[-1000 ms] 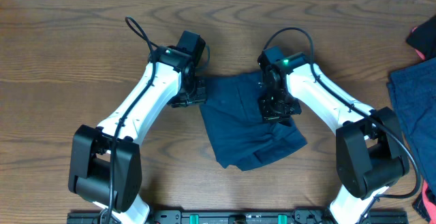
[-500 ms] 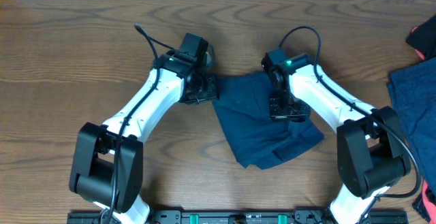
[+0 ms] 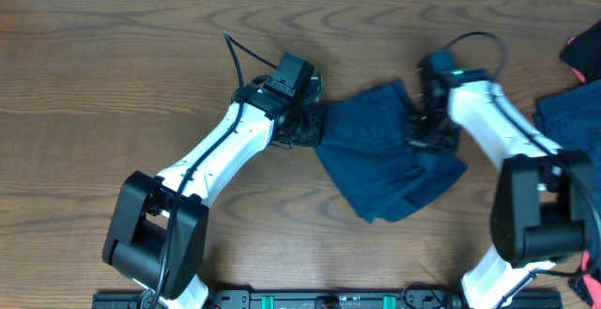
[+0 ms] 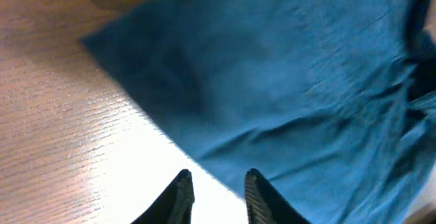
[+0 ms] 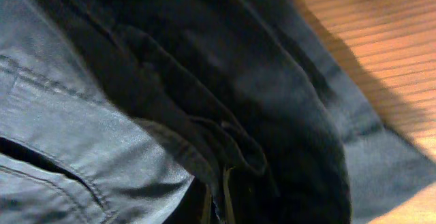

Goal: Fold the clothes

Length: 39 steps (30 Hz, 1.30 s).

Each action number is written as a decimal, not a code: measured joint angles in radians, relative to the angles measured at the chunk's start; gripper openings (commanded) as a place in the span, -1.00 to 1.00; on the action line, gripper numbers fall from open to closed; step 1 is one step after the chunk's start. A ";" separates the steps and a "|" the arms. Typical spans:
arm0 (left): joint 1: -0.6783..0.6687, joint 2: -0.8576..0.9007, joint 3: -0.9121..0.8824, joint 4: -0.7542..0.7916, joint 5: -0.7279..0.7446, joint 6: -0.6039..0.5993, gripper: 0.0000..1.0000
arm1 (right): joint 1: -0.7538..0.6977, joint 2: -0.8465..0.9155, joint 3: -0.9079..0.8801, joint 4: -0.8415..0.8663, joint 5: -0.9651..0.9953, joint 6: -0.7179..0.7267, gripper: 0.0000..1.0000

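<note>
The dark navy shorts (image 3: 385, 159) lie crumpled right of the table's middle. They also fill the left wrist view (image 4: 286, 81) and the right wrist view (image 5: 102, 135). My left gripper (image 3: 315, 131) sits at the shorts' left corner. Its fingers (image 4: 216, 190) are apart with bright bare table between them, and the cloth edge runs past the right finger. My right gripper (image 3: 427, 132) is on the shorts' upper right part. Its jaws (image 5: 216, 207) are shut on a dark fold of the cloth.
More clothes lie at the table's right edge: a blue garment (image 3: 573, 131), a black and red piece (image 3: 584, 51) above it, and a pink bit (image 3: 593, 276) at the bottom right corner. Wood table (image 3: 113, 84) stretches to the left.
Both grippers have moved right, and the shorts have slid right with them. The right arm has swung out toward the right edge.
</note>
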 measured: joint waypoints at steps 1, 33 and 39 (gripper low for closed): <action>0.000 0.000 0.000 0.003 0.000 0.002 -0.40 | -0.027 -0.010 0.001 0.005 -0.021 -0.021 -0.68; -0.121 0.181 -0.001 0.233 -0.078 0.044 -0.83 | -0.141 -0.109 -0.320 0.257 0.042 0.060 -0.97; -0.119 0.222 0.002 0.246 -0.071 0.046 -0.80 | -0.148 -0.142 -0.361 0.294 0.038 0.061 -0.97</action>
